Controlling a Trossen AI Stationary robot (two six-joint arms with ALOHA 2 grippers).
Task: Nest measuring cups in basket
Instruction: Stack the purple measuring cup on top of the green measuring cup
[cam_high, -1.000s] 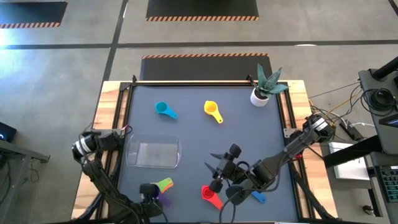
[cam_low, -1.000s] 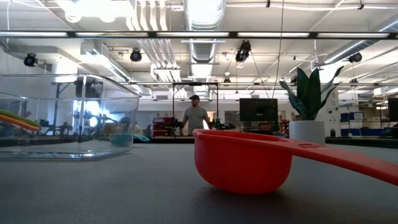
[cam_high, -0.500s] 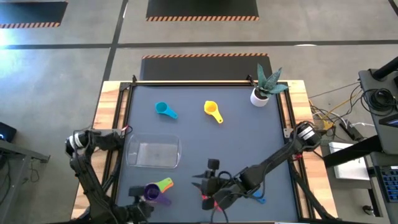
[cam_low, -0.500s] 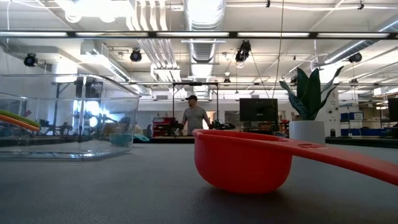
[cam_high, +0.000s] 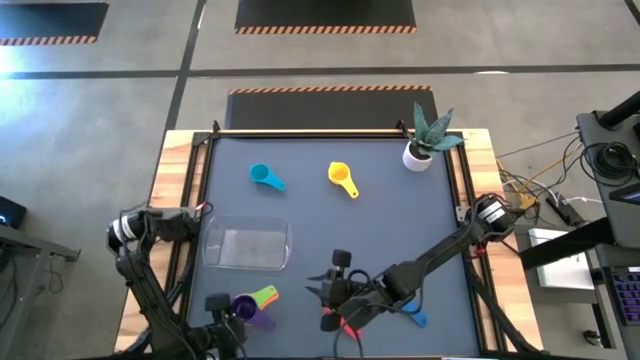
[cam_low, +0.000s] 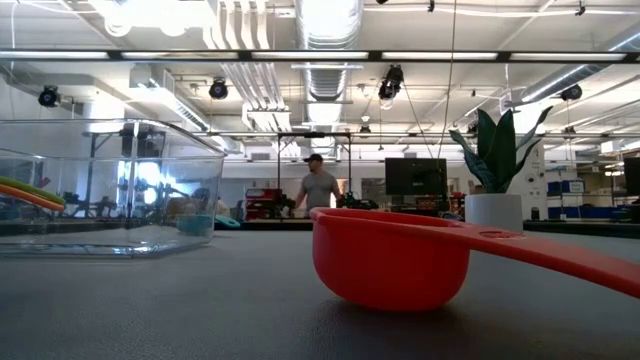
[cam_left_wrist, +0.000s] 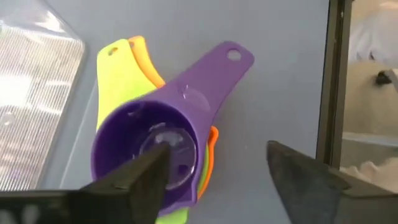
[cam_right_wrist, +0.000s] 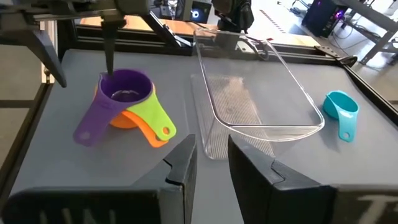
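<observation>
So the purple cup (cam_left_wrist: 155, 149), stacked on green (cam_left_wrist: 118, 68) and orange (cam_left_wrist: 142, 53), is being straddled by the left gripper (cam_left_wrist: 217, 171), fingers spread. At its 3 o'clock the red cup (cam_low: 392, 258) is being covered by the right gripper (cam_right_wrist: 211, 158), fingers slightly parted. The basket (cam_high: 246, 246) is sitting at 12, with cyan (cam_high: 265, 177) and yellow (cam_high: 342, 179) lying beyond.

Red cup (cam_high: 333, 322) almost fully covered from above by the right hand (cam_high: 335, 305); only a sliver peeking out just under it. Red handle cut off at the low view's edge. Orange cup (cam_left_wrist: 210, 144) mostly buried under the purple cup (cam_left_wrist: 149, 149) and green cup (cam_left_wrist: 121, 65) by the left hand (cam_left_wrist: 217, 171). Blue cup (cam_high: 415, 318) partly tucked behind the right arm.
</observation>
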